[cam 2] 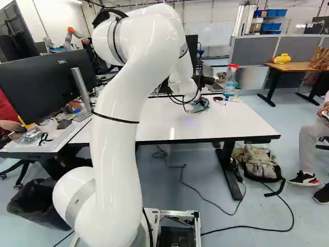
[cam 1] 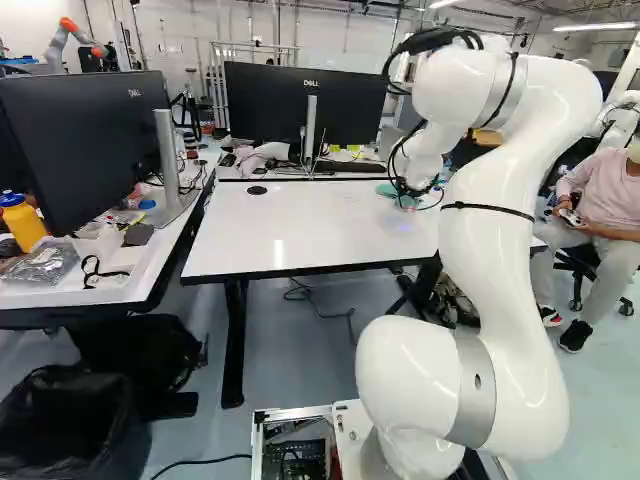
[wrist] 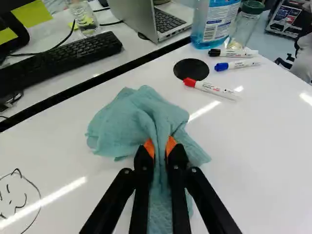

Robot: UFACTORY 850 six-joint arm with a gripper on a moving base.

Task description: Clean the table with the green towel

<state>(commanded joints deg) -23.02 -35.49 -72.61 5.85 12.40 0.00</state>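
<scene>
**Gripper (cam 2: 199, 104) clenched on the green towel (wrist: 122, 122) over the far part of the table (wrist: 273, 146)**

Your arm (cam 1: 490, 260) rises from its joint at the foot of the base views in a tall, bent reach. In the left base view its long white link climbs with a lean to the right, folds over at the top, and brings the wrist down on the left of that link. In the right base view the same link leans right as it rises, and the wrist hangs to its right, above the far half of the tabletop.

In the wrist view you have the gripper aimed down and forward at the table. Its two fingers pinch a bunched ridge of the towel between the orange pads (wrist: 149, 146), one from each side. The rest of the cloth fans out in folds on the tabletop ahead of the fingers, and a strip runs back between them. You cannot tell whether the fingertips touch the table.

Ahead of the towel you see a round black disc (wrist: 191, 69), with the red-capped marker (wrist: 212, 89) beside it and apart from the cloth. The line drawing of a face (wrist: 17, 206) lies off to one side of the gripper, clear of the towel.
</scene>
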